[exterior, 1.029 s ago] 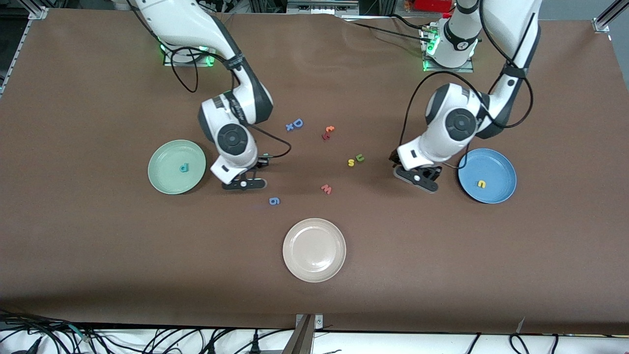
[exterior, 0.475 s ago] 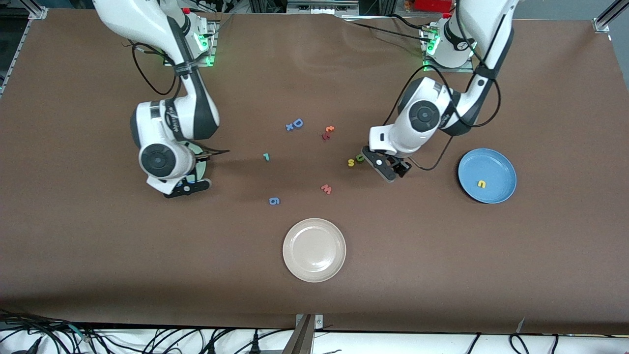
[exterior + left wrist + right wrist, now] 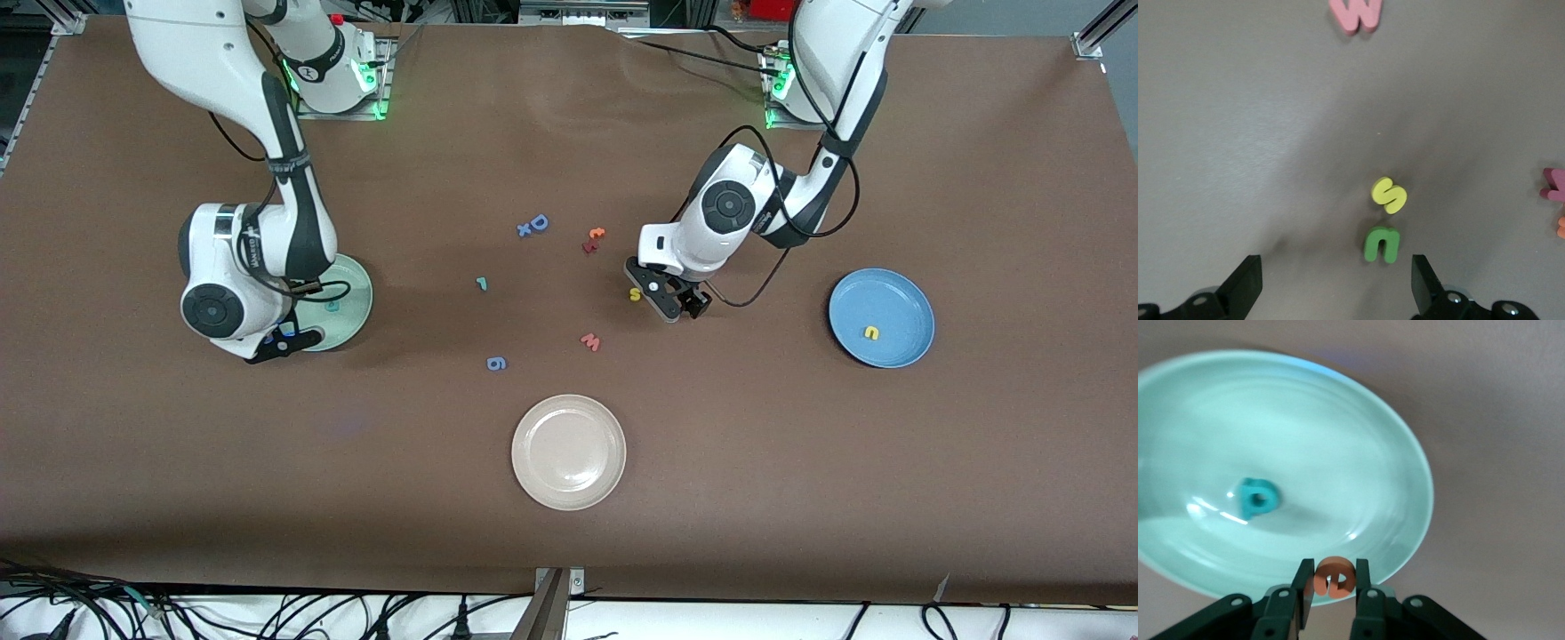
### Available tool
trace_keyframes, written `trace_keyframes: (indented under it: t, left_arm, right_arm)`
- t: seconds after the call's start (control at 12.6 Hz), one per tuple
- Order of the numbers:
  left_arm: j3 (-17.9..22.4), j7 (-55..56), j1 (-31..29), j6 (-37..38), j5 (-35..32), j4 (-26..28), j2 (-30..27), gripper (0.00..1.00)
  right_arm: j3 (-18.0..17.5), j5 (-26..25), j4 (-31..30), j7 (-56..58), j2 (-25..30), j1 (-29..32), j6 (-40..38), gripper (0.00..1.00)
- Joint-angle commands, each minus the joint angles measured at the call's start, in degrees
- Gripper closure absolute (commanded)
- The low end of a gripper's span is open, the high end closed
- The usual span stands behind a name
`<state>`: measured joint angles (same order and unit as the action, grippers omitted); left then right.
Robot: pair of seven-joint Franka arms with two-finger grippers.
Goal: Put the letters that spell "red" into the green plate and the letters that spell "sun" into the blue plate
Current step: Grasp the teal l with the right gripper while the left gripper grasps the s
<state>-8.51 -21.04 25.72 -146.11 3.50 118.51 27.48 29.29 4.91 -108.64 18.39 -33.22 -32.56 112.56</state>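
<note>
Right pincer [image 3: 1332,587] gripping one orange "e" [image 3: 1335,577], three plates

You're in a robotics lab: brown-covered counter [image 3: 800,498], aluminium framing [image 3: 1093,36] at its corners, loose cables [image 3: 267,613] along its edge, two arm bases [image 3: 338,80] bolted on with green status lights.

**Spare letters and a spare plate**

A cream-white plate [image 3: 568,452] lies nearest the front camera. Farther back lie a blue "g" [image 3: 496,363] and a reddish "w" [image 3: 590,341]. Farther still, a blue "D" [image 3: 539,221] touches a blue "x" [image 3: 524,230], near an orange "t" [image 3: 597,233] beside a dark red letter [image 3: 589,246].
</note>
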Motion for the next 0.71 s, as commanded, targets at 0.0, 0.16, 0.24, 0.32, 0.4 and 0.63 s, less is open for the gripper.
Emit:
trace_keyframes:
  t: [0.0, 0.16, 0.24, 0.32, 0.4, 0.63]
  left_arm:
    - [0.4, -0.4, 0.8, -1.5, -5.2, -1.3, 1.4, 0.04]
    - [0.5, 0.1, 0.8, -1.7, -6.5, -0.9, 1.5, 0.04]
    - [0.5, 0.2, 0.9, -1.7, -6.5, -0.9, 1.8, 0.04]
    - [0.5, 0.2, 1.3, -1.7, -6.6, -1.0, 2.3, 0.04]
    - [0.5, 0.1, 1.4, -1.7, -6.6, -1.0, 2.6, 0.04]
    - [0.8, 0.3, 2.5, -1.7, -6.4, -1.2, 4.8, 0.04]
  right_arm:
    - [-0.4, 0.7, 0.7, 0.7, -2.0, -0.1, 0.6, 0.71]
    - [-0.4, 0.7, 0.8, 0.5, -2.1, 0.0, 0.2, 0.27]
    - [-0.4, 0.7, 1.1, 0.3, -2.1, -0.4, -0.2, 0.21]
    - [-0.5, 0.7, 1.5, -0.3, -1.8, -0.7, -0.5, 0.17]
    - [-0.5, 0.7, 2.2, -1.2, -1.4, -1.0, -1.3, 0.17]
    - [-0.5, 3.6, 9.0, -11.6, 0.3, -5.4, -12.6, 0.28]
